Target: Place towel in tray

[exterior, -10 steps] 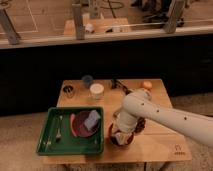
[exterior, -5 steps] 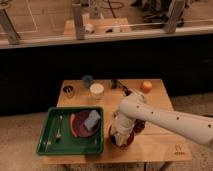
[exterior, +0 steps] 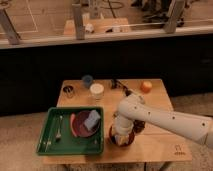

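The green tray [exterior: 50, 142] lies at the table's front left and holds a maroon plate [exterior: 80, 131], a blue-grey block [exterior: 92, 119] and a fork [exterior: 59, 128]. My gripper [exterior: 120, 132] points down into the dark red bowl [exterior: 122, 143], just right of the tray's right rim. The white arm [exterior: 165, 120] reaches in from the right. A pale bit of the towel [exterior: 117, 135] shows in the bowl right under the gripper; the rest is hidden by it. I cannot tell whether the towel is held.
At the back of the wooden table [exterior: 160, 147] stand a blue cup [exterior: 87, 80], a white cup [exterior: 96, 91], a metal tin [exterior: 68, 91], a dark object [exterior: 118, 83] and an orange fruit [exterior: 146, 86]. A dark dish [exterior: 138, 125] sits beside the bowl.
The gripper has sunk a little lower into the dark red bowl, and the arm has shifted slightly. Nothing in the tray has moved.
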### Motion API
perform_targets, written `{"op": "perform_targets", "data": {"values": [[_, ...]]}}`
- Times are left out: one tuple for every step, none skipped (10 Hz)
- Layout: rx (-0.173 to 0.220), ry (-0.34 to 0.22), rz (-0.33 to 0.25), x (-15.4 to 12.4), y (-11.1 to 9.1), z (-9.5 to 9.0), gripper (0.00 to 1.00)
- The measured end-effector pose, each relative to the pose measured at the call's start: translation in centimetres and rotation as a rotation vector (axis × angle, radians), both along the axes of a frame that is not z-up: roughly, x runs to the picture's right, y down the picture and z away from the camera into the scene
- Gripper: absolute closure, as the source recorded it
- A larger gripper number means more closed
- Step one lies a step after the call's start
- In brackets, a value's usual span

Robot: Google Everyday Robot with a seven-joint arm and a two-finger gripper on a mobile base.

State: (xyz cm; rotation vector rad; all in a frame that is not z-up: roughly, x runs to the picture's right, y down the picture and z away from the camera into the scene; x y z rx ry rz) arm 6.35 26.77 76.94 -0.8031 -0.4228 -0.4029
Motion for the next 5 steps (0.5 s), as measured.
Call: {"op": "perform_targets", "data": {"values": [[-0.002,0.003,0.005,-0.1,-0.1,0.3,0.75],[-0.005,0.007,0.014,0.0,-0.2,0.4,0.85],[-0.008,0.011,0.028,0.2,-0.4,0.4,0.93],[-0.008,0.012,0.039,0.6,-0.9,0.2,0.97],[0.007,0.014,0.049,1.0,-1.9,-0.6,0.97]]}}
